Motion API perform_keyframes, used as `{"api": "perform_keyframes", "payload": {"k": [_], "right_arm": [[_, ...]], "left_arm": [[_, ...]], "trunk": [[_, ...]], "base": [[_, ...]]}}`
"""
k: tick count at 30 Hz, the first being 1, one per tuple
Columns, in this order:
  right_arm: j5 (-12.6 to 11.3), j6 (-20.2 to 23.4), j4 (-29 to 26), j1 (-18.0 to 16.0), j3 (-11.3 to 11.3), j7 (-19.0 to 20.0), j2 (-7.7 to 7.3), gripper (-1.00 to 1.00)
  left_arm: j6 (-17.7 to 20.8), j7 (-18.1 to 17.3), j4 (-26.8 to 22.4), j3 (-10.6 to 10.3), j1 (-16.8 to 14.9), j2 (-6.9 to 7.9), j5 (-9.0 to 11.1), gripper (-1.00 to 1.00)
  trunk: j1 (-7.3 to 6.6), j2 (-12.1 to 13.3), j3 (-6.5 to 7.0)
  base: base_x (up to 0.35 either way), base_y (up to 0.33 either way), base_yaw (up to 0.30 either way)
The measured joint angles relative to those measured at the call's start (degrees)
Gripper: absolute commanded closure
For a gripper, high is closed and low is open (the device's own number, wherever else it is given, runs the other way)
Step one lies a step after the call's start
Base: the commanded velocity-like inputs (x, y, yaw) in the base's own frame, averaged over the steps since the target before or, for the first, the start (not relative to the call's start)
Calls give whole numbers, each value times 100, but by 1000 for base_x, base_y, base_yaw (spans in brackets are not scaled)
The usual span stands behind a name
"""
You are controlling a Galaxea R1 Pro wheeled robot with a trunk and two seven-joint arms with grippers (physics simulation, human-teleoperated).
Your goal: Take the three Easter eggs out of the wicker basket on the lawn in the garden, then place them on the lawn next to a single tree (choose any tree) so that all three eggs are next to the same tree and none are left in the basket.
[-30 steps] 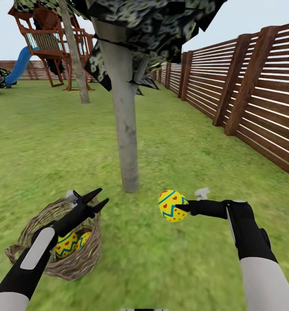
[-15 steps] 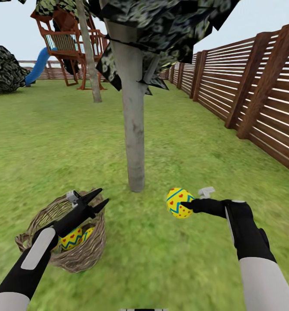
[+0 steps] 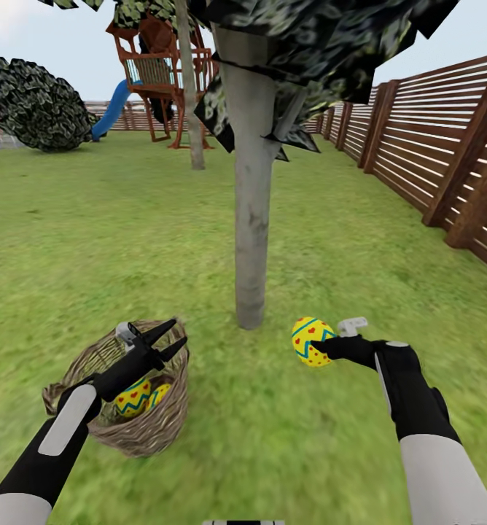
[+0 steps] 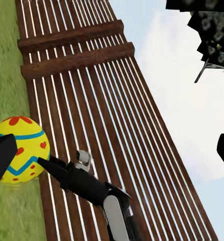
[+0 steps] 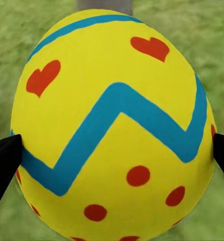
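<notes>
1 egg (image 3: 311, 341) clenched in the right gripper (image 3: 322, 345) for placing near the tree (image 3: 252, 219); left gripper (image 3: 172, 338) released above the basket (image 3: 163, 423), ready for 2 more.

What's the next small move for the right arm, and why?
Probably lower the right gripper to the lawn and open its jaws. It holds one egg in the air beside the tree trunk; two eggs remain in the wicker basket.

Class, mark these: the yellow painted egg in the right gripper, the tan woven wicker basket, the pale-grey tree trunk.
Yellow painted egg (image 3: 310, 341): head view, its middle.
Tan woven wicker basket (image 3: 160, 423): head view, its outer wall.
Pale-grey tree trunk (image 3: 252, 219): head view, mid-trunk.
</notes>
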Motion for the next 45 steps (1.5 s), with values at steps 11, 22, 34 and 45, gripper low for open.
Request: {"api": "perform_keyframes", "payload": {"k": [11, 22, 34, 45], "right_arm": [[8, -92, 284, 0, 487, -401, -9, 100], [8, -86, 455, -1, 747, -416, -9, 100], [14, -91, 491, -1, 747, -418, -9, 100], [-10, -662, 1089, 1, 862, -632, -2, 100]], "left_arm": [[-4, -19, 12, -12, 0, -5, 11, -100], [0, 15, 49, -19, 0, -296, 1, -100], [-8, 24, 68, -36, 0, -327, -11, -100], [-13, 22, 76, -132, -1, -417, -45, -100]], "trunk": [[2, 0, -47], [3, 0, -94], [3, 0, -144], [2, 0, -174]], "base": [[79, -226, 250], [-40, -127, 225], [-98, -317, 249], [33, -181, 142]]}}
